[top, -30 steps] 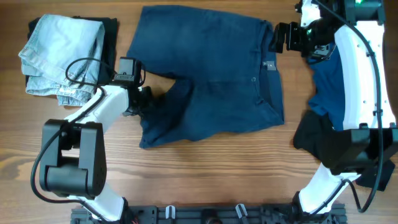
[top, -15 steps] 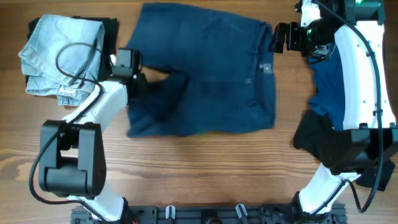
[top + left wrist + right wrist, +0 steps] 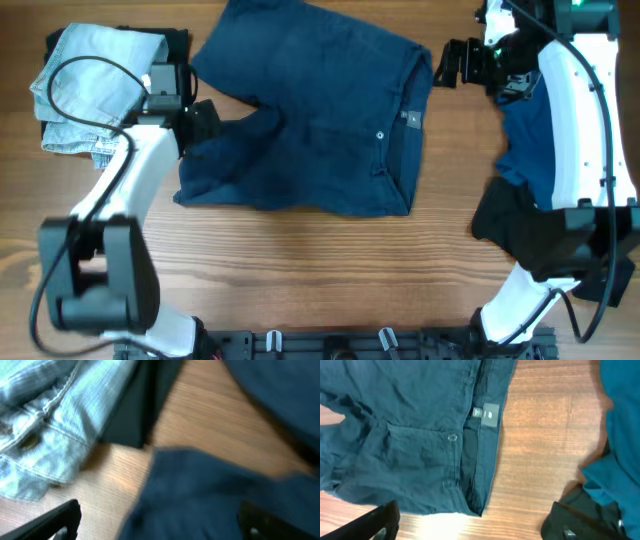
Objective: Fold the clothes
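Dark blue shorts [image 3: 310,120] lie spread flat in the middle of the table, waistband to the right. My left gripper [image 3: 204,122] hovers over the left leg's edge, jaws open. In the left wrist view its fingers [image 3: 56,519] stand wide apart over the blurred blue cloth [image 3: 210,495], gripping nothing. My right gripper [image 3: 446,62] hangs open just right of the waistband, off the cloth. The right wrist view shows the waistband label [image 3: 487,412], a button [image 3: 452,437] and bare wood between the fingertips [image 3: 577,522].
A folded light denim piece [image 3: 85,85] sits on a black garment [image 3: 178,45] at the far left. A blue garment [image 3: 530,140] and a black one [image 3: 520,235] lie at the right, under the right arm.
The left gripper dragged the shorts' leg left and toward the back, then opened and let go. The shorts slid left and turned a little. The right arm stayed put.
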You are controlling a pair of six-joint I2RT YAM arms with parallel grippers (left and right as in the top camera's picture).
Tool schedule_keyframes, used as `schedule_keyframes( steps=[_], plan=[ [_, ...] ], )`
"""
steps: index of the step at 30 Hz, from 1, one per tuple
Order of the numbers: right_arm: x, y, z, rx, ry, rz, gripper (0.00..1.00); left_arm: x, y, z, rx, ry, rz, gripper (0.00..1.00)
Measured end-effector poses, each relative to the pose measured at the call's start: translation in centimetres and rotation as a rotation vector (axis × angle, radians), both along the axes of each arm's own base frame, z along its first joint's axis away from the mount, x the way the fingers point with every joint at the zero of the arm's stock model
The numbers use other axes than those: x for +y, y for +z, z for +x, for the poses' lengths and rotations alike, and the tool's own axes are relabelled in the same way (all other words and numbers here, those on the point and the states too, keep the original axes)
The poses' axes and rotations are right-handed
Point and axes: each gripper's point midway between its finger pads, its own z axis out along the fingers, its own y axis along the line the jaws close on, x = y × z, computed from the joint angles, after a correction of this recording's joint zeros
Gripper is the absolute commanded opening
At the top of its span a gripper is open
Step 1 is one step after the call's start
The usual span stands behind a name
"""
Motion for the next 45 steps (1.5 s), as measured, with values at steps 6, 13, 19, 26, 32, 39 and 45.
schedule_keyframes(
  steps=[6,13,19,26,32,39,45],
  plan=[
    [-0.3,4.9,-4.0,-0.068,-0.011,-0.011,1.0,-2.8,7.6,-4.4,-0.041,-0.028,-0.174,1.0],
    [0.7,7.4,-11.5,-0.147,0.037,0.031,1.0,-4.4,10.5,-11.3,0.039,0.025,-0.304,1.0],
    [3.8,-3.1,-12.0,0.057,0.133,0.136,1.0,-5.0,8.3,-12.7,0.117,0.061,-0.35,1.0],
    [7.0,-12.1,-12.8,0.092,0.207,0.227,0.93,-5.0,2.4,-12.9,0.178,0.087,-0.359,1.0],
    [7.6,-15.2,-11.3,-0.008,0.198,0.258,0.8,-4.1,0.2,-12.9,0.209,0.115,-0.309,1.0],
    [7.8,-19.5,-11.6,-0.05,0.183,0.286,0.68,-1.9,0.2,-12.5,0.184,0.17,-0.238,1.0],
    [8.2,-20.3,-11.6,-0.089,0.181,0.314,0.57,0.8,0.3,-12.5,0.162,0.258,-0.225,1.0]
  ],
)
